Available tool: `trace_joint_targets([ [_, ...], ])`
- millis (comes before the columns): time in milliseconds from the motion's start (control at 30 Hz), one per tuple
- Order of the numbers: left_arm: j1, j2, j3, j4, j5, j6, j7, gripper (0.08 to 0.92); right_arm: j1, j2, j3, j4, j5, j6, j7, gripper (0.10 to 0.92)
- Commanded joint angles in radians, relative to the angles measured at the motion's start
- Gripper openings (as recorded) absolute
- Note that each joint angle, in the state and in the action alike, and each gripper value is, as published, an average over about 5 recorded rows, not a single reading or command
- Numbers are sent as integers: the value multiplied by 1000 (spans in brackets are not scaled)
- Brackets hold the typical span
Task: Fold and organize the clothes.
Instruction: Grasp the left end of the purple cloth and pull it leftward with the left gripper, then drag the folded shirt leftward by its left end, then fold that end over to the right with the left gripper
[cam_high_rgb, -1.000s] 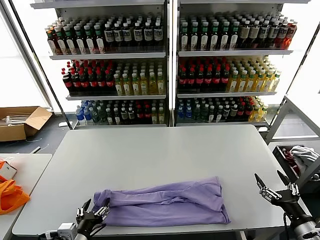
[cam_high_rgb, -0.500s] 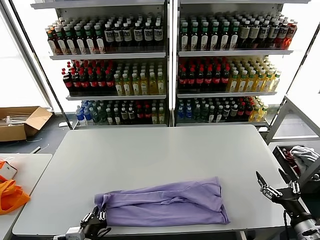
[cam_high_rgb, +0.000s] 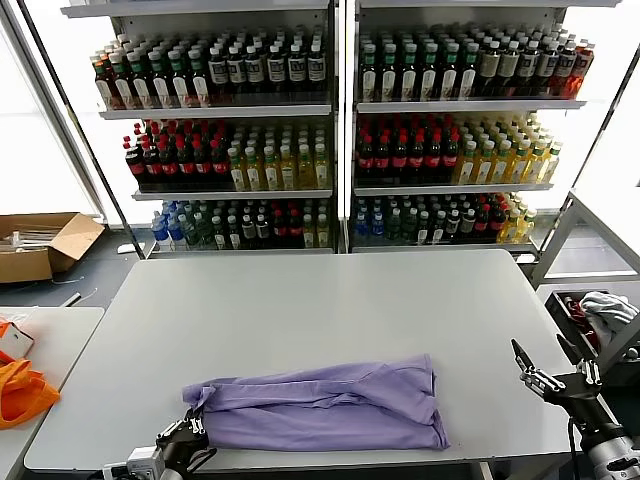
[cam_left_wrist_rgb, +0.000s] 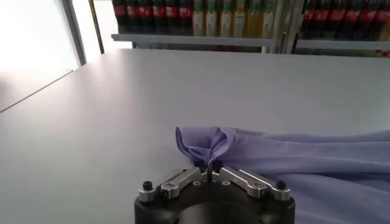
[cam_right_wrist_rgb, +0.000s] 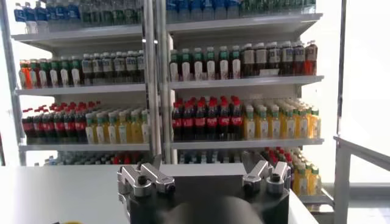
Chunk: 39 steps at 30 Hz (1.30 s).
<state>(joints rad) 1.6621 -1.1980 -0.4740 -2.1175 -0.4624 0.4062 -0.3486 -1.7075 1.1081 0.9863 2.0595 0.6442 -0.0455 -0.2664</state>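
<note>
Near the front edge of the grey bench (cam_high_rgb: 300, 300) lies the lavender T-shirt (cam_high_rgb: 320, 405), folded into a long, lumpy strip. At its left end the left gripper (cam_left_wrist_rgb: 209, 165) has its jaws pressed together on a small bunch of cloth. Off to the right, near the bench edge, the right gripper (cam_high_rgb: 548, 368) waits with jaws spread wide, touching nothing. I think the pinch looks small, so a quick pull could let the cloth slip out, or drag the whole shirt along and mess up the fold
</note>
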Motion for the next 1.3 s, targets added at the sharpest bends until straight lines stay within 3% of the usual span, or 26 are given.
trace_joint_targets([
  [33, -46, 101, -146, -18, -85, 21, 53, 94, 1, -3, -1, 6, 9, -4, 1, 823],
  [333, -102, 329, -479, 84, -199, 29, 274, 94, 15, -12, -19, 7, 14, -6, 1, 823],
  [467, -152, 435, -534, 156, -235, 18, 327, 94, 11, -11, -24, 8, 14, -5, 1, 823],
  [567, -173, 484, -525, 144, -245, 15, 335, 94, 6, -9, -25, 10, 14, -4, 0, 823],
  [633, -172, 475, -494, 89, -251, 20, 327, 94, 5, -5, -28, 13, 14, -4, 1, 823],
  [733, -161, 407, -395, -35, -252, 38, 307, 94, 3, 5, -38, 19, 12, -6, 2, 823],
  [900, -168, 287, -104, -185, -250, 52, 275, 94, -4, 10, -50, 33, 7, -12, 2, 823],
  [1067, -193, 174, 131, -161, -234, 16, 259, 94, 10, 30, -70, 36, -10, -22, 4, 823],
  [1300, -258, 88, 256, -85, -233, 14, 238, 94, -16, 54, -65, 46, -17, -19, 3, 823],
])
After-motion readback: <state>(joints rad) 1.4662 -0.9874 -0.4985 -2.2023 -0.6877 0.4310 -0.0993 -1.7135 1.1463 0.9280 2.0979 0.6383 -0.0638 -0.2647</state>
